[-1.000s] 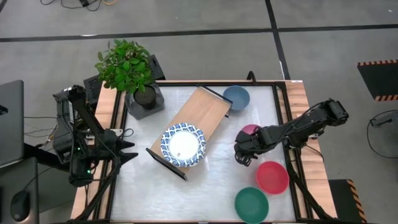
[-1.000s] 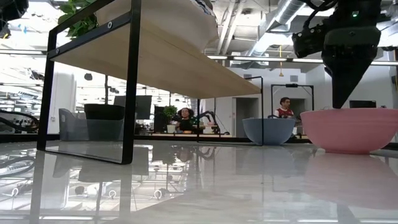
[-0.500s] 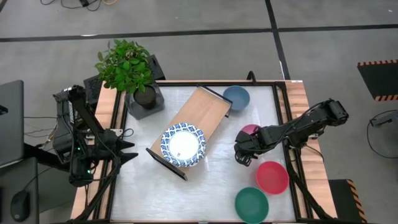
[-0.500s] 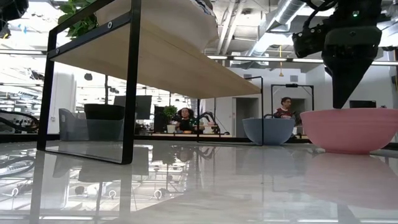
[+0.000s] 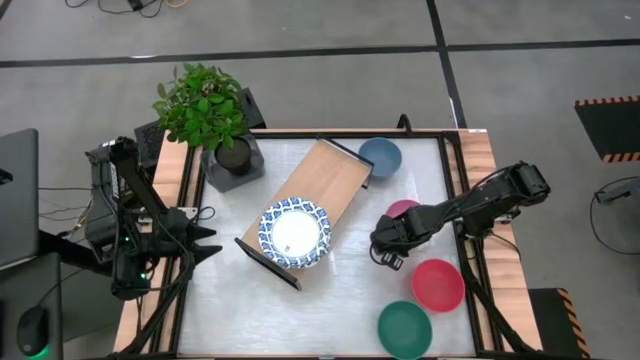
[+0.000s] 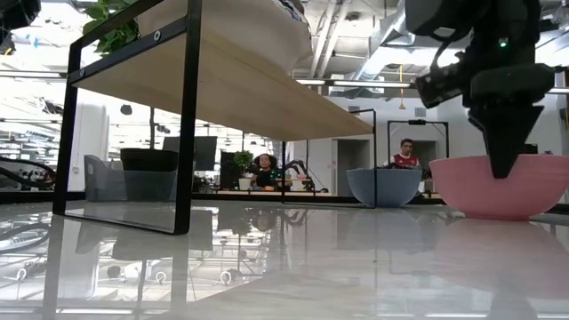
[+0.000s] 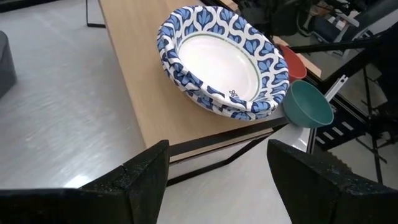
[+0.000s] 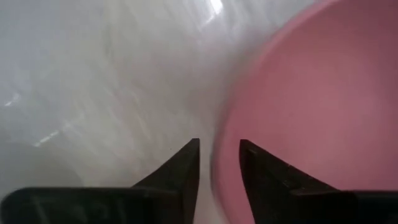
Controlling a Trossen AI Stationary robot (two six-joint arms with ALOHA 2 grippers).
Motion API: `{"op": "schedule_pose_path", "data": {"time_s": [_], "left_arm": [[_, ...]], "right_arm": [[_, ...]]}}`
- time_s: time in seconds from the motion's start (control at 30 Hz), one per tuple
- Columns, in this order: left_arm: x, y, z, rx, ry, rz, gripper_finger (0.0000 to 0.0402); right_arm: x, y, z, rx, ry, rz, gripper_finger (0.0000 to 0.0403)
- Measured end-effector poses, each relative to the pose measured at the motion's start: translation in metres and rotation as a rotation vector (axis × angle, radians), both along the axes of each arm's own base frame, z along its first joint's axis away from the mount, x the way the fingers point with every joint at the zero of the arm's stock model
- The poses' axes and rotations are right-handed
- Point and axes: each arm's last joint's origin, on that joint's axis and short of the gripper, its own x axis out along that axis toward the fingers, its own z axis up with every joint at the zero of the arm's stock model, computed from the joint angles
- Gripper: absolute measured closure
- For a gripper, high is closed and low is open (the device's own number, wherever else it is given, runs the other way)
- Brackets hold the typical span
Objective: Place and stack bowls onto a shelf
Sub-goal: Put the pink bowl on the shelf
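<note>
The pink bowl stands on the table right of the shelf, largely under my right arm. My right gripper points down at the bowl's near-left rim. It is open only a little, with one finger outside the wall and one inside, and a strip of table shows between the outer finger and the wall. In the low view its tip reaches below the rim. A stack of white dishes with blue rims sits on the shelf's near end. My left gripper waits open at the table's left edge.
A slate blue bowl stands by the shelf's far end. A red bowl and a teal bowl stand at the near right. A potted plant is at the far left corner. People sit in the room behind.
My right gripper has gone down and a little toward the table's left edge; its fingertips have dropped from above the pink bowl's rim to below it. The bowl has stayed where it was.
</note>
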Motion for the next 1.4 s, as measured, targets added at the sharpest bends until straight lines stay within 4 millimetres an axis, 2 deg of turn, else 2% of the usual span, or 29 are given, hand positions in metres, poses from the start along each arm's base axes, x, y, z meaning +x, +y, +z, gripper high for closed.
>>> {"op": "schedule_pose_path", "data": {"time_s": [0.1,0.2,0.37,0.53,0.7,0.83,0.9,1.0,1.1,1.27,1.4], "left_arm": [[0.000,0.000,0.000,0.004,0.002,0.000,0.0148],[0.000,0.001,0.000,0.008,0.004,0.000,0.0148],[0.000,0.001,0.000,0.006,0.003,0.002,0.0148],[-0.001,0.002,-0.001,0.015,0.009,0.002,0.0148],[-0.001,0.003,-0.001,0.031,0.016,0.008,0.0148],[0.001,0.005,-0.001,0.036,0.019,0.022,0.0148],[0.001,0.005,-0.001,0.041,0.020,0.024,0.0148],[0.002,0.007,-0.001,0.056,0.025,0.029,0.0148],[0.004,0.008,-0.001,0.060,0.026,0.040,0.0148],[0.004,0.008,-0.002,0.037,0.027,0.056,0.0148],[0.004,0.008,-0.002,0.032,0.026,0.058,0.0148]], "right_arm": [[-0.001,0.000,0.000,0.001,0.008,-0.018,0.0308],[-0.002,0.000,0.003,0.005,-0.006,-0.031,0.0373],[-0.001,0.000,0.022,0.013,-0.010,-0.015,0.0376],[0.008,0.000,0.077,0.027,-0.106,0.089,0.0376],[0.022,-0.010,0.140,-0.064,-0.273,0.347,0.0376],[0.031,-0.024,0.171,-0.166,-0.304,0.557,0.0376],[0.034,-0.032,0.180,-0.203,-0.288,0.674,0.0376],[0.043,-0.045,0.183,-0.262,-0.233,0.877,0.0376],[0.058,-0.059,0.178,-0.297,-0.161,1.038,0.0376],[0.081,-0.080,0.168,-0.313,-0.076,1.160,0.0376],[0.093,-0.092,0.158,-0.281,-0.012,1.216,0.0376]]}}
